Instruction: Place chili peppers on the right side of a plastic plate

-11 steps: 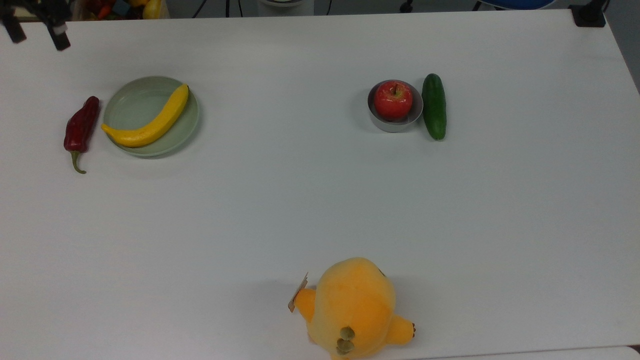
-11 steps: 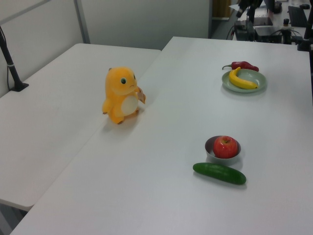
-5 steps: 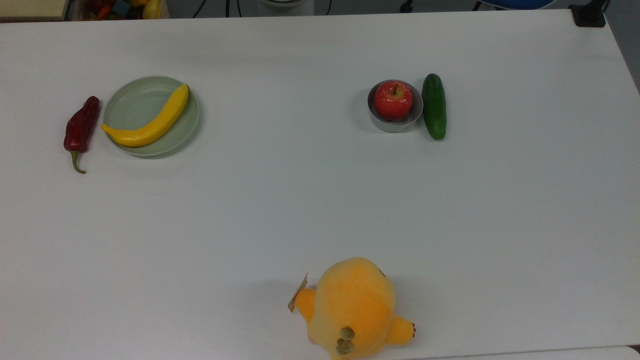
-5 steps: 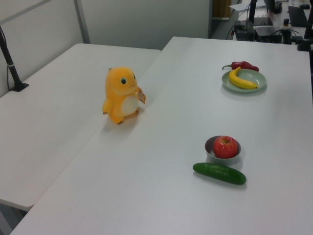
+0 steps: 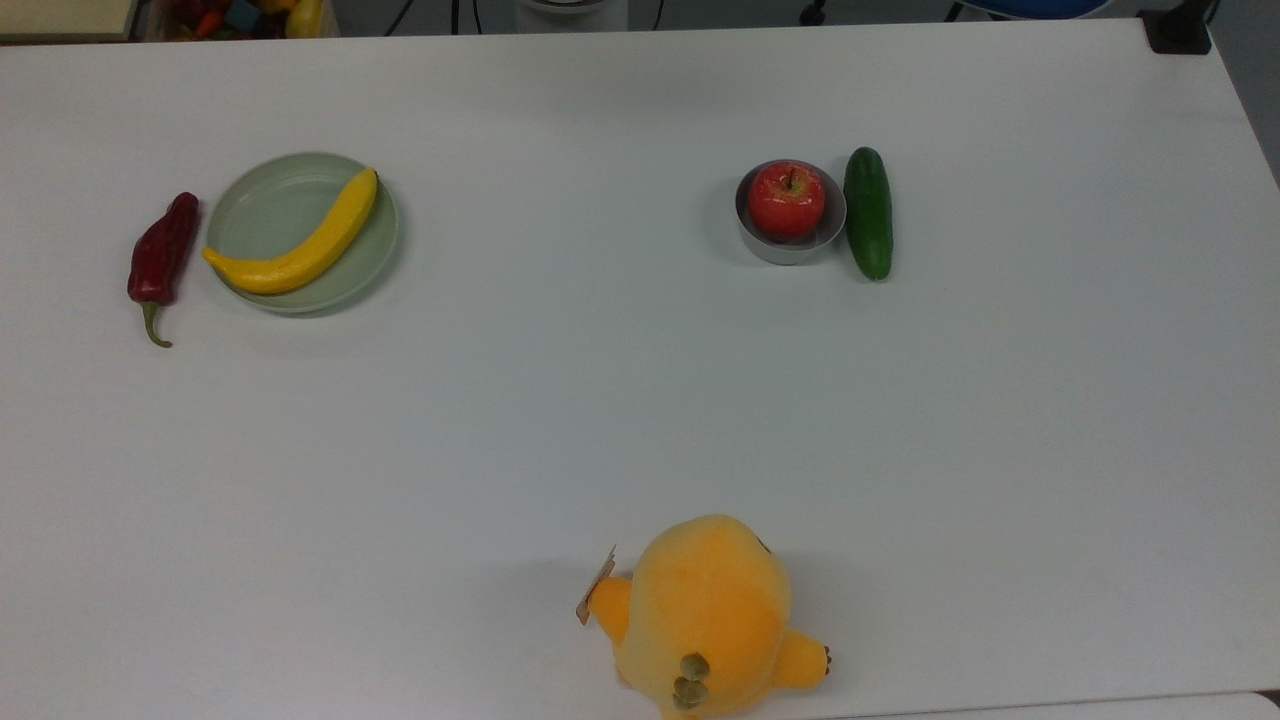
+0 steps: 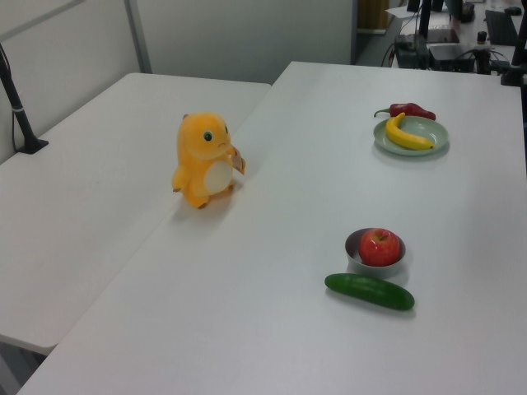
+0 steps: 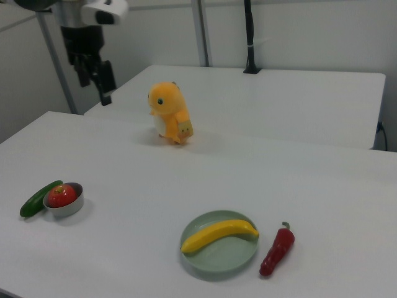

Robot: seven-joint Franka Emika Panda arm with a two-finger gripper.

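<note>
While the chili peppers (image 5: 160, 255) stay beside the plastic plate (image 5: 262, 200) near the desk's (image 5: 640, 400) edge, the gripper (image 7: 93, 79), spread and empty, has pulled back high above it.

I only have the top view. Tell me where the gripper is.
Observer: In the right view, the gripper hangs high at the right view's upper left, above the table's near side.
Operator: Report its fingers.
Observer: They are open, with nothing between them.
Operator: Tell me how the chili sits.
Observer: In the right view, the chili lies flat on the table, at the right view's right of the plate.
</note>
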